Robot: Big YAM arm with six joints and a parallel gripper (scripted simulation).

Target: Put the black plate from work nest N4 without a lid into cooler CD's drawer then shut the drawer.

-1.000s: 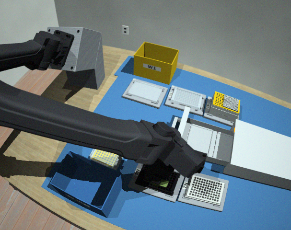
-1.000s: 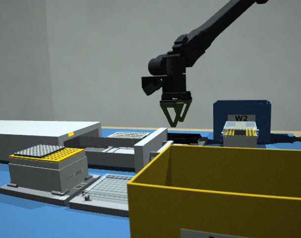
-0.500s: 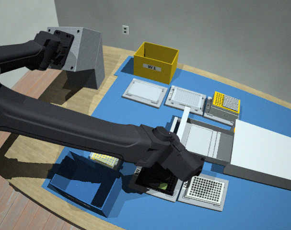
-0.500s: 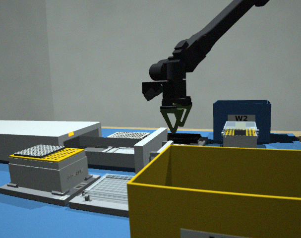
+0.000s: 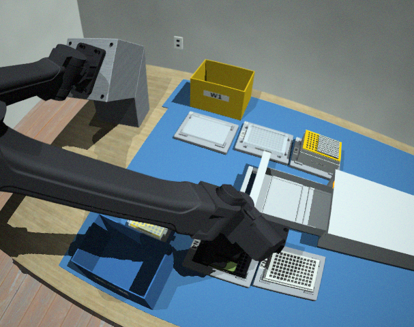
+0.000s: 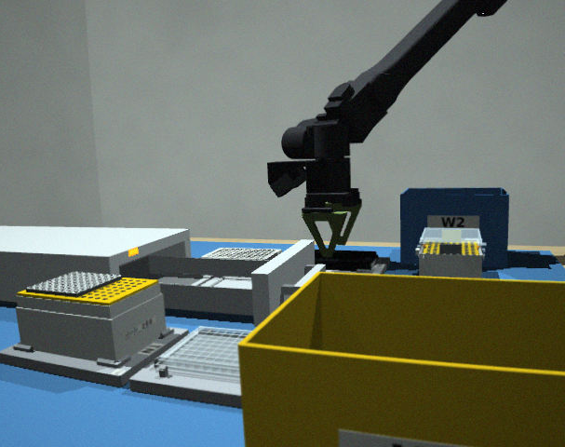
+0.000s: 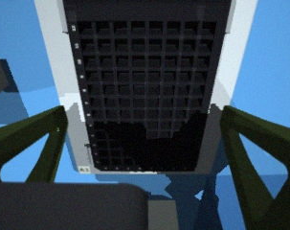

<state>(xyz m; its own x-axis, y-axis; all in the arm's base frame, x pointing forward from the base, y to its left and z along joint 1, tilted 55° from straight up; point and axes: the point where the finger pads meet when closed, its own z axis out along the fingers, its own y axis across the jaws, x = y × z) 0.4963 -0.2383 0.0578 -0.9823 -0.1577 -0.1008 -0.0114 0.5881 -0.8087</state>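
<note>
The black plate (image 7: 146, 91) lies flat in its grey work nest N4, without a lid; its grid of wells fills the wrist view. My gripper (image 7: 144, 114) is open wide, with one green finger on each side of the plate's near end, just above it; in the exterior view the gripper's fingertips (image 6: 331, 250) are down at the plate (image 6: 349, 260). In the top view the wrist hides most of the plate. The cooler CD (image 5: 372, 218) has its drawer (image 5: 288, 200) pulled out, with the bar handle (image 5: 260, 172) toward the arm's base. Its amber lamp (image 6: 133, 250) is lit.
A white well plate (image 5: 291, 270) sits in the nest right of N4. The blue bin W2 (image 5: 122, 260) and a yellow tip box (image 5: 149, 227) are left of it. Beyond the drawer are the yellow bin W1 (image 5: 221, 88), two plates (image 5: 207, 131) and a tip rack (image 5: 318, 148).
</note>
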